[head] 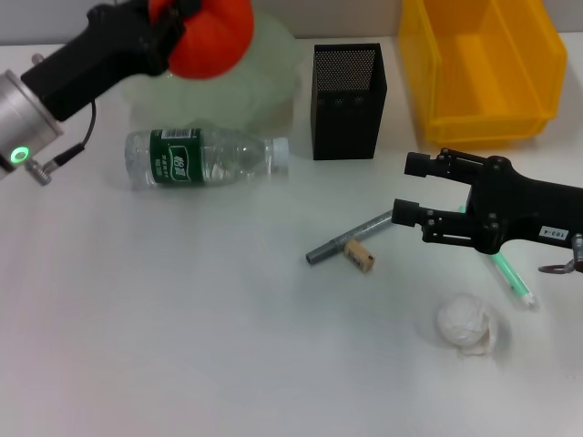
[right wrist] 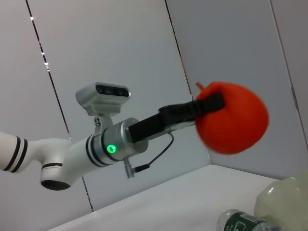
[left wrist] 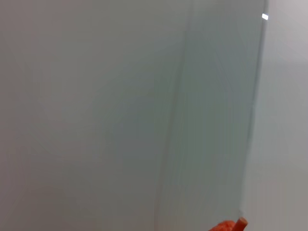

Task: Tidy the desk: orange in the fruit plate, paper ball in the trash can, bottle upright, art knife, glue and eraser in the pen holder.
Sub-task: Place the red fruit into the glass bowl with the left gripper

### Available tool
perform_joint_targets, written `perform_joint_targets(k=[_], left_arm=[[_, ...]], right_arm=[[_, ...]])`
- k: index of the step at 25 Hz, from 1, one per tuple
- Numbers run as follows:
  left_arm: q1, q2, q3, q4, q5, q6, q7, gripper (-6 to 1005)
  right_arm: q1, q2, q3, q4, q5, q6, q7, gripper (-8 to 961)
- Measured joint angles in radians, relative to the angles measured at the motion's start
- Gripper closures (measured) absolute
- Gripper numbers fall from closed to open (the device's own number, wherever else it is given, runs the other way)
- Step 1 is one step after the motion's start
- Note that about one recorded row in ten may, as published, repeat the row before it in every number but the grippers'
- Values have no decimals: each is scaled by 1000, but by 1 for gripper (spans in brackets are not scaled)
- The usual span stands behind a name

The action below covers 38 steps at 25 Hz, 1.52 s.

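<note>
My left gripper (head: 182,25) is shut on the orange (head: 217,38) and holds it in the air over the near left part of the pale-green fruit plate (head: 269,77). The right wrist view shows the orange (right wrist: 233,122) clamped high above the table. The bottle (head: 205,157) lies on its side in front of the plate. My right gripper (head: 417,188) is open and empty, just right of the grey art knife (head: 351,237) and the tan eraser (head: 362,258). The green glue stick (head: 515,278) lies partly under my right arm. The paper ball (head: 466,325) is at the front right.
The black mesh pen holder (head: 348,100) stands right of the fruit plate. The yellow trash can (head: 483,68) is at the back right. The left wrist view shows only a wall and a sliver of orange (left wrist: 228,225).
</note>
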<state>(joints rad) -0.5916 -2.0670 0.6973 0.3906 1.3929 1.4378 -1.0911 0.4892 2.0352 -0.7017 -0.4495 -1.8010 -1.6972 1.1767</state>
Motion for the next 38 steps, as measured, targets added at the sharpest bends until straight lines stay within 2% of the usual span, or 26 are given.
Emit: perform_joint_targets(k=[6, 12, 16, 21, 26, 28, 38], left_arm=[[-40, -4, 0, -65, -105, -97, 92, 937], [-74, -7, -1, -100, -132, -203, 186, 924], [-116, -9, 5, -138, -177, -326, 258, 916], [-170, -10, 10, -142, -177, -478, 266, 905], [-191, -12, 18, -146, -177, -538, 266, 894], [-218, -13, 37, -155, -179, -608, 270, 890], [-232, -13, 38, -156, -183, -644, 277, 869]], right_arm=[[0, 1, -1, 0, 1, -9, -3, 177], [0, 3, -2, 0, 3, -11, -6, 177], [3, 3, -2, 0, 3, -12, -7, 178], [10, 3, -2, 0, 3, -10, -7, 178], [13, 4, -2, 0, 3, -7, -7, 178], [16, 4, -2, 0, 3, -5, -7, 178], [28, 3, -2, 0, 2, -1, -6, 177]])
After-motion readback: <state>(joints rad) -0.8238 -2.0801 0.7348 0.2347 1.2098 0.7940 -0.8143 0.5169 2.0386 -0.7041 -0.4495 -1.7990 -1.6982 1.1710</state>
